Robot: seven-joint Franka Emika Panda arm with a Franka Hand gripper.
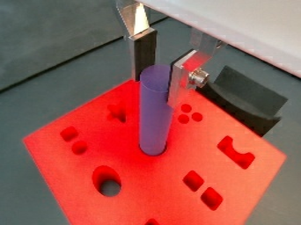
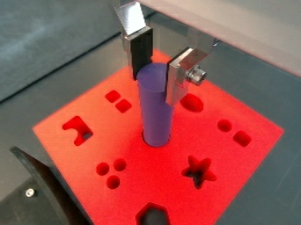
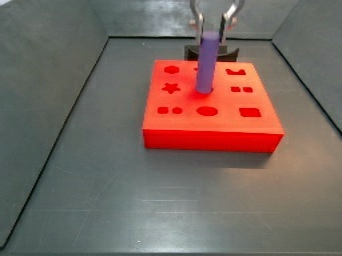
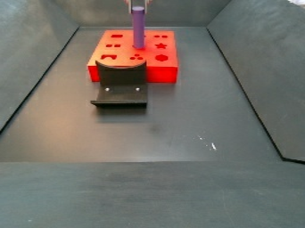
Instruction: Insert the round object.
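The round object, a long purple cylinder [image 1: 153,119], stands upright with its lower end in the middle of the red block [image 1: 153,189]. My gripper [image 1: 159,79] straddles the cylinder's top, one dark pad and one silver plate against opposite sides, shut on it. The same shows in the other wrist view: cylinder [image 2: 157,114], gripper [image 2: 161,75], block [image 2: 247,149]. In both side views the cylinder [image 3: 209,65] [image 4: 139,27] rises straight from the block [image 3: 214,135] [image 4: 165,73] with the gripper [image 3: 214,25] [image 4: 138,4] above it. How deep its lower end sits is hidden.
The block's top has several shaped holes, among them a star [image 2: 198,169] and an open round one [image 1: 108,182]. A small dark grey holder [image 4: 119,89] stands against one side of the block, also seen in a wrist view [image 1: 253,97]. Grey walls enclose the floor.
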